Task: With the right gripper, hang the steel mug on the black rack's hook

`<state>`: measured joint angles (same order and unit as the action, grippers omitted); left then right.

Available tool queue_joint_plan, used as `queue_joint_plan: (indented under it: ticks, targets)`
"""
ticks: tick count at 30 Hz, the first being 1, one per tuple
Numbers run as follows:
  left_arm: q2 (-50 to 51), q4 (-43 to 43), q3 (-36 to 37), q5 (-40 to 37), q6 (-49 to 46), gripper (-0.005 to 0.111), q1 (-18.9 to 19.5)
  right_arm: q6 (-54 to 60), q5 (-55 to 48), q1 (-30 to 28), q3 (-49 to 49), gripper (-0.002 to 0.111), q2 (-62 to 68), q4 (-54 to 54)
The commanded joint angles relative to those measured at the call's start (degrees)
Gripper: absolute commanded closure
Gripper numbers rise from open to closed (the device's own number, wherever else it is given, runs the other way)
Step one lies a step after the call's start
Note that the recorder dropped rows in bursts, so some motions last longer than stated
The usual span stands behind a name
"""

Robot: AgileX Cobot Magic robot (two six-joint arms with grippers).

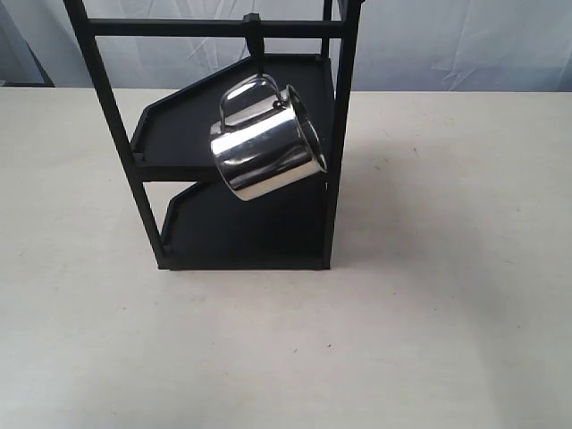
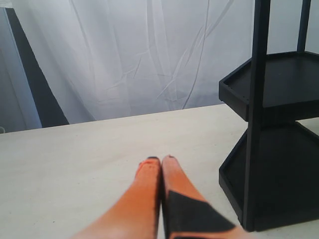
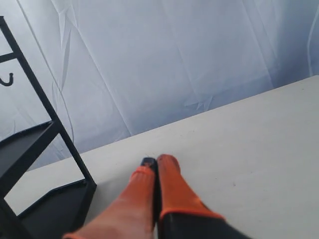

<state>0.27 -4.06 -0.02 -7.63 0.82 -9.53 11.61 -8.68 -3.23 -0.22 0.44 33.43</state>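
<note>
Closest to us in the left wrist view, our left gripper [image 2: 160, 159] has its orange fingers [image 2: 144, 189] pressed flat together with nothing between them, tips well above the pale table [image 2: 75, 169]. Just beside it stands the black rack [image 2: 259, 124], one square post running up past the corners of its two shelves.

Our right gripper [image 3: 157, 162] looks much the same in the right wrist view: both orange fingers [image 3: 172, 186] are closed against each other and hold nothing, hovering over the table [image 3: 249, 149] well apart from the rack [image 3: 40, 149], whose lower shelf corner and slanted post show at one side. A small curved hook-like piece shows at the edge of that picture, but we cannot tell which part of the rack it belongs to.

From the exterior view we see neither arm. The steel mug [image 1: 268, 143] hangs by its loop handle from the hook [image 1: 255, 40] under the rack's [image 1: 241, 143] top crossbar. It is tilted, its open mouth turned toward the right post, its body hanging in front of the upper shelf. White cloth [image 1: 447, 40] covers the background behind the table [image 1: 447, 313].
</note>
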Motion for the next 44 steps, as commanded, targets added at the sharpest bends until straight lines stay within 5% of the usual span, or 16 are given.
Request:
queue_joint_plan:
  ticks: [1,29,34,44]
  targets:
    - [-0.3,0.0,0.0,0.3,0.1,0.105,-0.3,0.5,-0.7,-0.8,0.2,0.109,-0.4,-0.5]
    - [-0.3,0.0,0.0,0.3,0.1,0.105,-0.3,0.4,-0.6,-0.8,0.2,0.109,-0.4,0.2]
    - [-0.3,0.0,0.0,0.3,0.1,0.105,-0.3,0.3,-1.6,-0.7,0.2,0.109,-0.4,-24.0]
    - [-0.3,0.0,0.0,0.3,0.1,0.105,-0.3,-10.0,-6.1,-0.7,0.2,0.109,-0.4,-36.9]
